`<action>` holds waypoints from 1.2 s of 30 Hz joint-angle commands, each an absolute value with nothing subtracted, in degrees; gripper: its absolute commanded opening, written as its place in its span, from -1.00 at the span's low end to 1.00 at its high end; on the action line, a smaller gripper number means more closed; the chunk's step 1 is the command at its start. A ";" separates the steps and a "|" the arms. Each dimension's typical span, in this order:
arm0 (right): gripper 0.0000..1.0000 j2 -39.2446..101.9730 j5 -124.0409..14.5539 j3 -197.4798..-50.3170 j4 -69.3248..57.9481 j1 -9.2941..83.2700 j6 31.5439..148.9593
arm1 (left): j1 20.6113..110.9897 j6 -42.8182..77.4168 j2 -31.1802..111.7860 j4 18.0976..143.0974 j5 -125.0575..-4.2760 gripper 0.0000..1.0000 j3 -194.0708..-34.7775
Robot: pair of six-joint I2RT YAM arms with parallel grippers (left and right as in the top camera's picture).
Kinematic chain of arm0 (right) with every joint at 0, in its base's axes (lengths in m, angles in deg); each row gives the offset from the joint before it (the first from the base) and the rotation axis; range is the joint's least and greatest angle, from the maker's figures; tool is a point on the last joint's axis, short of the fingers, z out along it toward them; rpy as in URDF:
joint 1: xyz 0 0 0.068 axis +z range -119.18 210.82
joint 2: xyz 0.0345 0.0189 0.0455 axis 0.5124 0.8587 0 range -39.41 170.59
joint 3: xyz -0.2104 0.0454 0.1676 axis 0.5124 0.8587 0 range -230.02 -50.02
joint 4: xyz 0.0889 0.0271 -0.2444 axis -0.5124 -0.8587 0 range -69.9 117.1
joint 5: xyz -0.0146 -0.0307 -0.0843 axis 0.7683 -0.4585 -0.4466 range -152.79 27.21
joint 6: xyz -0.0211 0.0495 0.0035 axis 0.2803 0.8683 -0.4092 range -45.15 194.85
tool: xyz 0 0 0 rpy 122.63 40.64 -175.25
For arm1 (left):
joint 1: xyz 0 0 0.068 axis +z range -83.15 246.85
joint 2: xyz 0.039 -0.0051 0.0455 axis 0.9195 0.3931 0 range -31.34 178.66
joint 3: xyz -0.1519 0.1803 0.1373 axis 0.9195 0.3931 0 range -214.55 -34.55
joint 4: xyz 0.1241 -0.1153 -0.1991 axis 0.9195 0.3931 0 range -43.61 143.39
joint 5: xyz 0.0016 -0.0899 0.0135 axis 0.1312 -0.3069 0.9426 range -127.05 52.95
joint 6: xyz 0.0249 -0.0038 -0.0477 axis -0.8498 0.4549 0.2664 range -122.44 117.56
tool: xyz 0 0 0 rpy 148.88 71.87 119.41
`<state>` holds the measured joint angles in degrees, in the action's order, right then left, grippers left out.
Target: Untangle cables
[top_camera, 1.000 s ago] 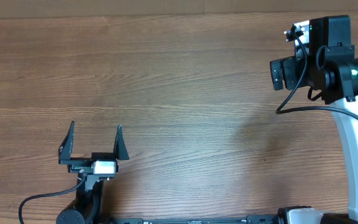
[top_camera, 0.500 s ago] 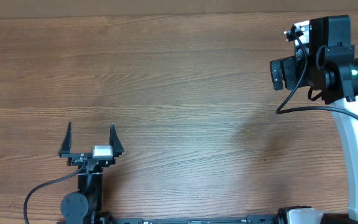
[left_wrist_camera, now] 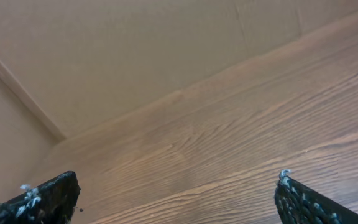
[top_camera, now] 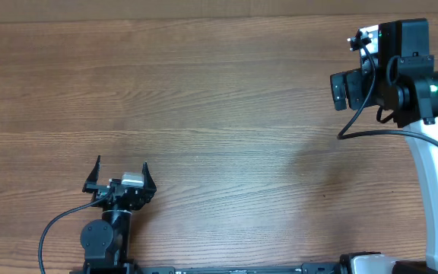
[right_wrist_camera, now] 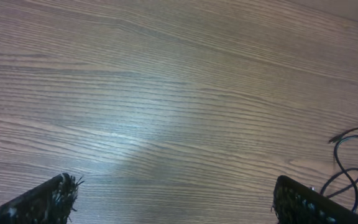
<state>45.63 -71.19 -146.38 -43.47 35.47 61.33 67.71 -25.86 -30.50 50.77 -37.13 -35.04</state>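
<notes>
Low over the table (top_camera: 219, 91), left gripper (top_camera: 121, 164) nearly level, jaws wide.

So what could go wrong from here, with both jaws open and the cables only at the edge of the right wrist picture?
1. The cables show only at the right edge of the right wrist view and not overhead, so a reach could miss them.
2. Their loops seem to cross, so the jaws might pinch two strands at once and tighten the tangle.
</notes>
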 commanded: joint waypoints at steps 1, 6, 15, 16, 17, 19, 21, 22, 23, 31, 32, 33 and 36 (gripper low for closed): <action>1.00 45.58 -71.76 -146.25 -43.32 35.69 61.77 | 68.02 -18.03 -31.16 50.84 -35.97 1.00 -34.78; 1.00 45.58 -71.76 -146.25 -43.29 35.69 61.77 | 68.02 -7.28 -31.16 50.86 -35.92 1.00 -34.78; 0.99 45.58 -71.76 -146.25 -43.29 35.69 61.77 | 68.00 -7.39 -31.16 50.88 -35.97 0.99 -34.78; 1.00 45.58 -71.76 -146.25 -43.32 35.69 61.77 | 68.00 -7.37 -31.16 50.88 -36.01 0.99 -34.78; 1.00 45.58 -71.76 -146.25 -43.29 35.69 61.77 | 68.00 -7.37 -31.16 50.88 -36.06 0.99 -34.78; 1.00 45.58 -71.76 -146.25 -43.29 35.69 61.77 | 68.00 -7.37 -31.16 50.90 -36.23 0.99 -34.78; 1.00 45.58 -71.76 -146.25 -43.29 35.69 61.77 | 68.00 -7.37 -31.16 50.88 -36.23 1.00 -34.78; 1.00 45.58 -71.76 -146.25 -43.29 35.69 61.77 | 68.00 -7.37 -31.16 50.88 -36.23 1.00 -34.78; 0.99 45.58 -71.76 -146.25 -43.29 35.69 61.77 | 68.00 -7.37 -31.16 50.86 -36.25 0.99 -34.78; 1.00 45.58 -71.76 -146.25 -43.29 35.69 61.77 | 68.00 -7.34 -31.09 50.84 -36.67 1.00 -34.80; 1.00 45.58 -71.76 -146.25 -43.29 35.69 61.77 | 68.00 -7.34 -31.09 50.84 -36.65 1.00 -34.80; 1.00 45.58 -71.76 -146.25 -43.32 35.69 61.77 | 68.00 -7.34 -31.09 50.84 -36.65 1.00 -34.80; 0.99 45.58 -71.76 -146.25 -43.32 35.69 61.77 | 68.00 -7.34 -31.09 50.84 -36.65 1.00 -34.80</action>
<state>45.63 -71.19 -146.38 -43.47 35.47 61.33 67.71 -8.33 -30.50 50.86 -36.36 -35.04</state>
